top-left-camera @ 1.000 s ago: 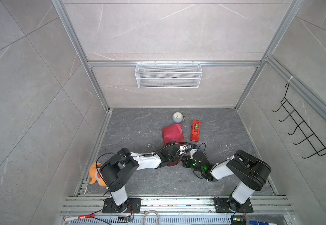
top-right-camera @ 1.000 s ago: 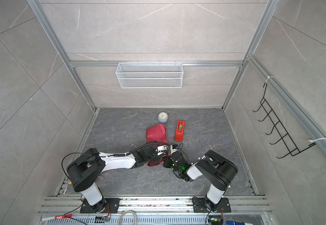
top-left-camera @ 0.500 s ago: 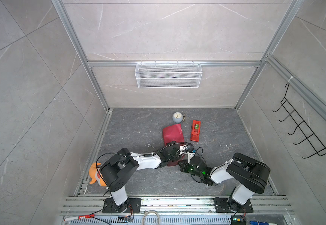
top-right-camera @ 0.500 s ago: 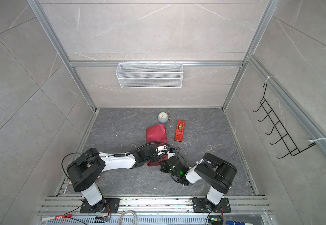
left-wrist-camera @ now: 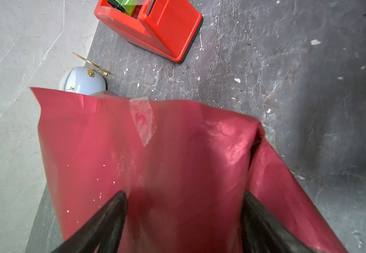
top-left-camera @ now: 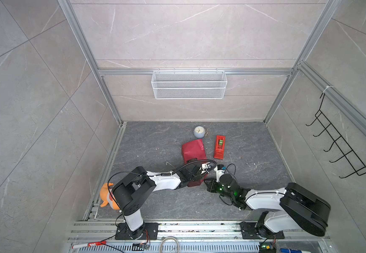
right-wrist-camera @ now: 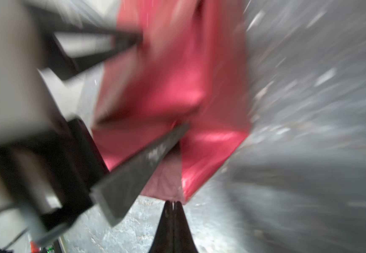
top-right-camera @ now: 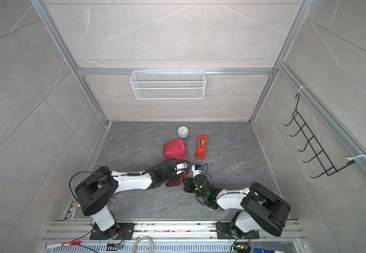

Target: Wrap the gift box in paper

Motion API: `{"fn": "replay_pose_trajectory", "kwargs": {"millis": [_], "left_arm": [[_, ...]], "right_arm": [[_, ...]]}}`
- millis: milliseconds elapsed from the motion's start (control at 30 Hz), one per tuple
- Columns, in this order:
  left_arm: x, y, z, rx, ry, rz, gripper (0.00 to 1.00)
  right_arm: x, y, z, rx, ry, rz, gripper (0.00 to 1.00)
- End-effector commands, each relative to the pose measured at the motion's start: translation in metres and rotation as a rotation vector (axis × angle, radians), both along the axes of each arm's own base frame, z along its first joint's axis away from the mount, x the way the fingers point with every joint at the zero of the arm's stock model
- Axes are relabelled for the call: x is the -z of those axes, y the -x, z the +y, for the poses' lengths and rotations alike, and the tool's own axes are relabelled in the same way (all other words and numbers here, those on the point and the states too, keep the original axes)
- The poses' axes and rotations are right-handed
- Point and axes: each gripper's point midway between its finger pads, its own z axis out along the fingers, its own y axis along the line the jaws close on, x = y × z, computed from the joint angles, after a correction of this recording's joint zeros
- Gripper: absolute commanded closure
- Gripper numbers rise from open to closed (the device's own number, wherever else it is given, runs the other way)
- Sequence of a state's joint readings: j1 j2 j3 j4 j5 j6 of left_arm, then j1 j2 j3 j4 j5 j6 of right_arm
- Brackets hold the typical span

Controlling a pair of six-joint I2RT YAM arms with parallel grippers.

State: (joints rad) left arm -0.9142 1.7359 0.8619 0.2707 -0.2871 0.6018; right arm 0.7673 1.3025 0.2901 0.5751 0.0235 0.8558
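The gift box is hidden inside the red paper point(top-left-camera: 193, 150) point(top-right-camera: 174, 150), which is folded round it into a parcel on the dark floor. A strip of clear tape point(left-wrist-camera: 143, 119) holds a seam on the paper point(left-wrist-camera: 177, 142). My left gripper point(top-left-camera: 197, 178) point(left-wrist-camera: 184, 193) sits open on the near end of the parcel, its two fingers point(left-wrist-camera: 110, 219) spread wide over the paper. My right gripper point(top-left-camera: 207, 186) point(right-wrist-camera: 173, 202) is shut, with its tips touching the loose corner of the paper point(right-wrist-camera: 177, 76) at the parcel's near right end. The right wrist view is blurred.
A red tape dispenser point(top-left-camera: 219, 146) point(left-wrist-camera: 155, 26) lies just right of the parcel. A small pale clock point(top-left-camera: 199, 132) point(left-wrist-camera: 83, 81) stands behind it near the back wall. An orange plush toy point(top-left-camera: 106, 197) sits by the left arm's base. A wire basket point(top-left-camera: 188, 84) hangs on the back wall.
My right gripper has risen a little by the parcel's near right corner, staying shut. The left gripper has stayed on the parcel, spread about the same.
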Motion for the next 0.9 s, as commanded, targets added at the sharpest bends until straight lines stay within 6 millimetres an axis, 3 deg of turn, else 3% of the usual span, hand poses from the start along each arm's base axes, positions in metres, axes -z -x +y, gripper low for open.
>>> {"fn": "replay_pose_trajectory", "kwargs": {"millis": [0,167,400,667,800,867], "left_arm": [[0.023,0.009,0.012,-0.012,-0.068,0.073,0.18],[0.019,0.009,0.010,-0.012,-0.060,0.068,0.18],[-0.006,0.009,0.000,-0.024,0.028,0.060,0.14],[-0.056,0.020,-0.009,-0.035,0.220,0.093,0.09],[-0.083,0.032,0.001,-0.070,0.340,0.118,0.07],[-0.094,0.034,0.015,-0.133,0.406,0.116,0.07]], "right_arm": [[0.011,0.001,-0.038,0.043,0.093,0.031,0.95],[-0.015,-0.014,-0.068,0.101,0.148,0.008,0.83],[-0.021,-0.033,-0.085,0.148,0.172,0.062,0.69],[-0.052,-0.049,-0.076,0.093,0.222,-0.004,0.53],[-0.056,-0.058,-0.054,0.033,0.162,-0.007,0.40],[-0.055,-0.065,-0.041,0.002,0.137,0.001,0.35]]}}
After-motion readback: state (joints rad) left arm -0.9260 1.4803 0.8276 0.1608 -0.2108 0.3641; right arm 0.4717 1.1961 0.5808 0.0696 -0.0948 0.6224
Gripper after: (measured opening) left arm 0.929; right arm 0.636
